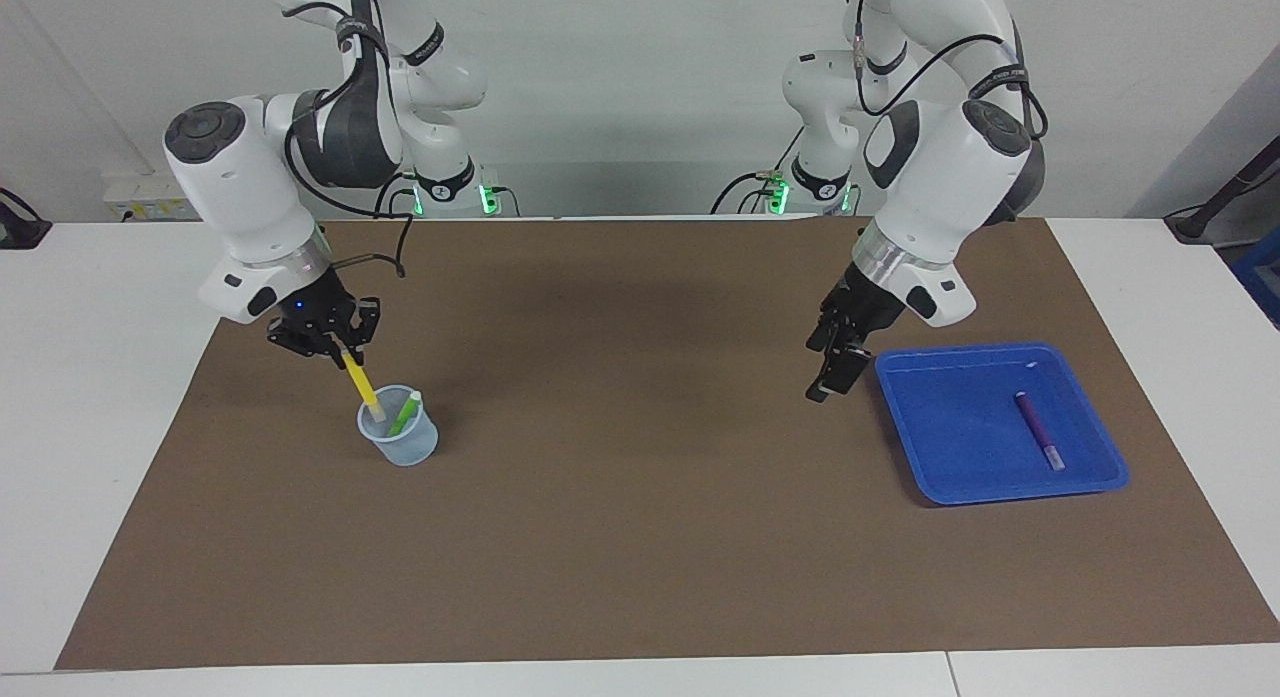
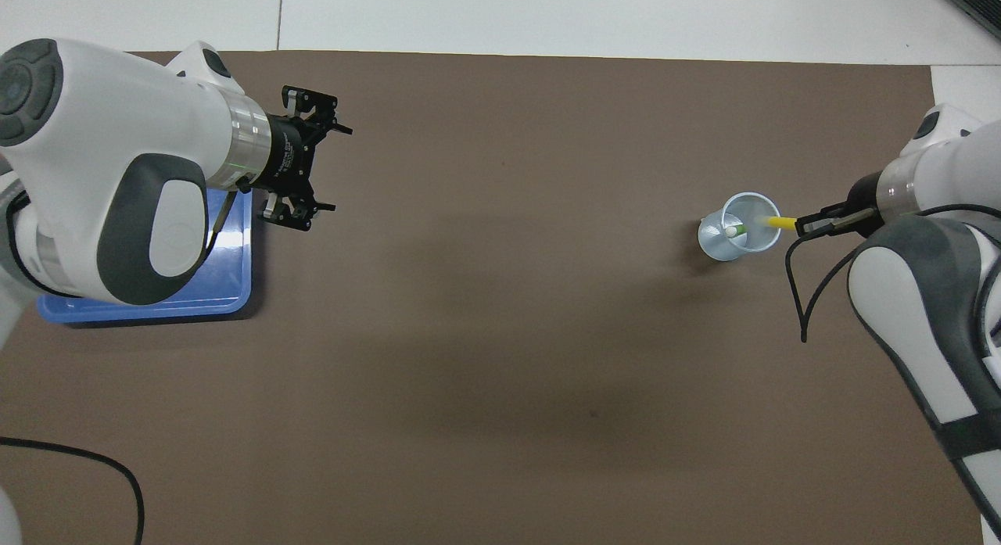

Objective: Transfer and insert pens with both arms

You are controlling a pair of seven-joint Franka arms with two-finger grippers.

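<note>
Yellow marker pen, held at its upper end by the right gripper, slants down with its lower end inside the rim of a translucent plastic cup. The gripper's fingers are closed on the pen, and it hangs over the brown mat just beside the cup. A green pen leans inside the same cup, its pale cap end uppermost. In the overhead view the yellow pen runs from the right gripper into the cup, where the green pen's cap shows.

The purple pen lies flat in a blue tray toward the left arm's end of the table, well apart from the cup. The left gripper hangs empty with its fingers spread wide, over the mat just beside the tray's edge; from overhead the left gripper shows its two fingers clearly parted, and the left arm covers most of the tray.

Cup and tray stand on a brown paper mat that covers most of a white table. A pale wall rises at the robots' end, where two smaller white arm bases with green lights stand.
</note>
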